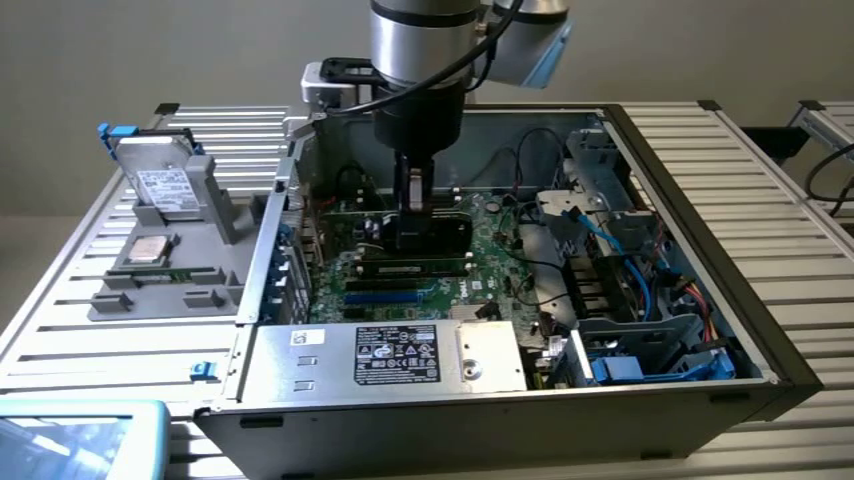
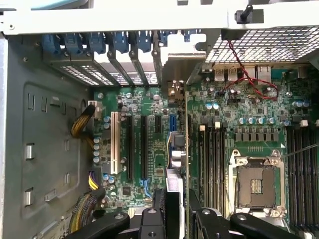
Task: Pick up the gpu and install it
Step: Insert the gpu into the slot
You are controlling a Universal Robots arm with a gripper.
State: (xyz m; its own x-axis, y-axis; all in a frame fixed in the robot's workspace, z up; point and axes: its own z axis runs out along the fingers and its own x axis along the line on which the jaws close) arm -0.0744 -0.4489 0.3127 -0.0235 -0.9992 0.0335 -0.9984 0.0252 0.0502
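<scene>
A plain grey wall backs a slatted aluminium table (image 1: 747,160) on which an open grey steel computer case (image 1: 787,370) lies on its side, interior facing up. Inside it lie a large green motherboard (image 1: 501,265) and, along the near edge, a silver box-shaped power supply (image 1: 400,355) with a black label.

A silver-and-black jointed arm (image 1: 420,40) descends from above into the case. Its black gripper (image 1: 418,205) is clamped on the gpu (image 1: 434,235), a flat rectangular card with a black shroud, held upright on its long edge over the middle of the motherboard. The card's lower edge is still a little above the expansion slots; it is not yet seated in a slot.

In the wrist view the gpu (image 2: 185,144) appears edge-on as a thin vertical line. The gripper (image 2: 179,221) straddles it, one black finger (image 2: 152,224) on each face. The card's bent silver metal bracket (image 2: 182,64) meets the case's rear wall beside a row of blue plastic slot retainers (image 2: 99,42). The motherboard (image 2: 249,114) shows an open square silver processor socket (image 2: 255,184) to one side of the card.

At the exterior view's left, outside the case, a grey moulded fixture (image 1: 200,300) carries an upright silver hard drive (image 1: 167,185) with a white label.
</scene>
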